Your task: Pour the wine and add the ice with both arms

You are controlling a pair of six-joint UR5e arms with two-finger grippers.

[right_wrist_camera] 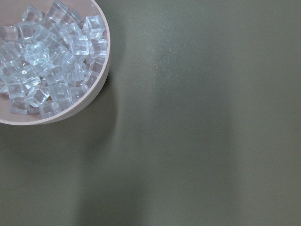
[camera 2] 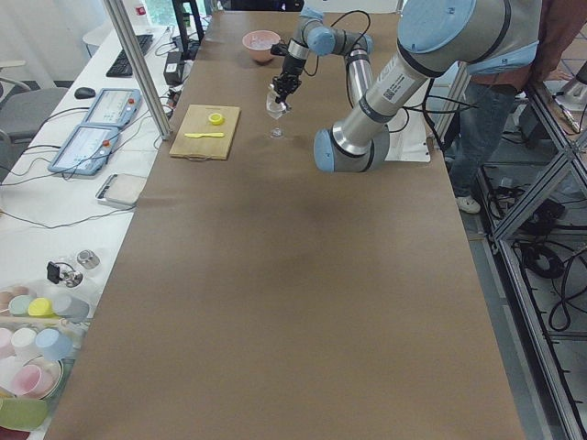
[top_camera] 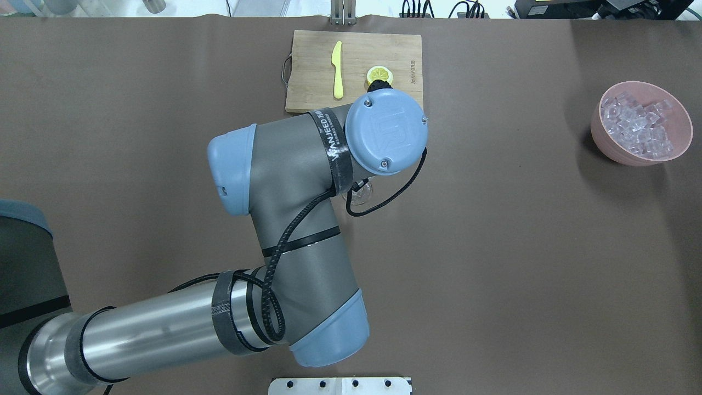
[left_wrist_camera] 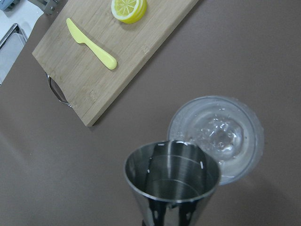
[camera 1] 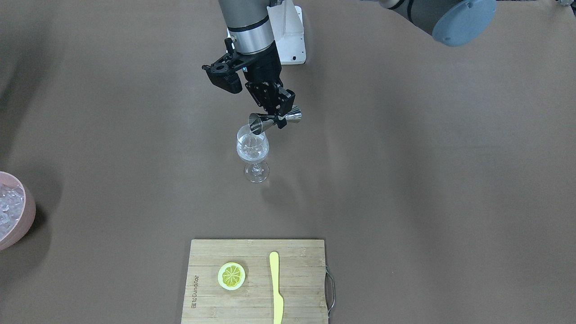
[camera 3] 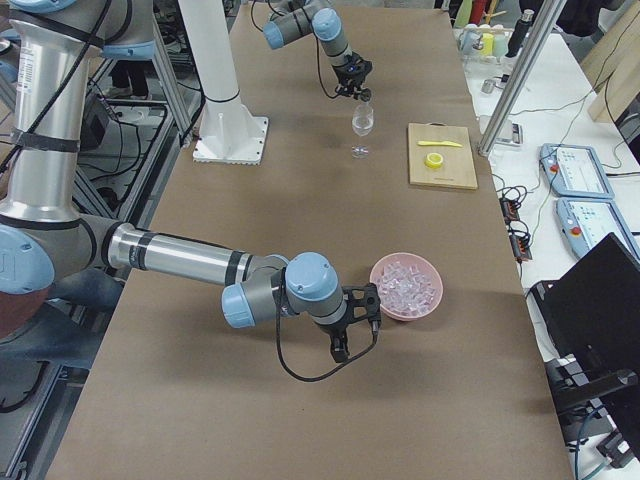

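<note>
You face a brown surface (camera 1: pixel 427 189). A clear stemmed glass (camera 1: pixel 253 153) stands upright near its middle. A wooden cutting board (camera 1: pixel 301 288) lies flat on your side, well apart from the glass. A pink bowl (camera 1: pixel 24 220) sits far off toward the robot's right — and a white pedestal (camera 1: pixel 292 40) stands on the robot's side.

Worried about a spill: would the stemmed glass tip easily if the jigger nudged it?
Probably. The glass stands on a thin stem over a small foot, with liquid high in its bowl, so it looks top-heavy. The tilted jigger in the left gripper is at its rim, where a nudge has most leverage. It likely breaks if it falls.
</note>
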